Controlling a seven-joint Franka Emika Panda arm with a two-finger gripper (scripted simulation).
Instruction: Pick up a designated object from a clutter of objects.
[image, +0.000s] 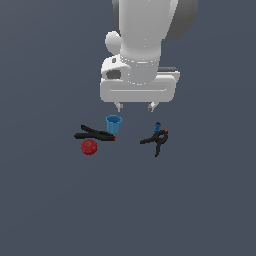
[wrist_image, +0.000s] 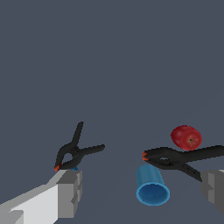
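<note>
Five small items: they lie on a flat, dark grey-blue floor (image: 45, 200), seen from outside the arm and from its wrist.
Layout: going across the exterior view from its left to its right, taking the blue cup as the centre of a clock face.
Red fruit (image: 89, 146): round and glossy, at about 8 o'clock from the cup, just beside the longer clamp; the wrist view shows a small stem dimple (wrist_image: 186, 137).
Longer clamp (image: 95, 134): black, flat, handles nearly parallel, at about 9 o'clock from the cup, its orange tip reaching the cup's base.
Blue cup (image: 114, 124): upright and open-topped; in the wrist view its round mouth faces the camera (wrist_image: 152, 186).
Tiny blue piece (image: 158, 125): at 3 o'clock from the cup, well apart from it, right at the jaw end of the Y-shaped clamp.
Y-shaped clamp (image: 157, 139): the item to pick; black, two splayed handles, red-orange jaw tip. It rests on the floor, apart from the cup group, at about 4 o'clock from the cup, with nothing gripping it. The wrist view shows it close to one finger (wrist_image: 72, 154).
Gripper (image: 135, 106): white, hanging above the items, over the gap between the cup and the Y-shaped clamp. Its two short fingers (image: 118, 106) stand wide apart and hold nothing.
</note>
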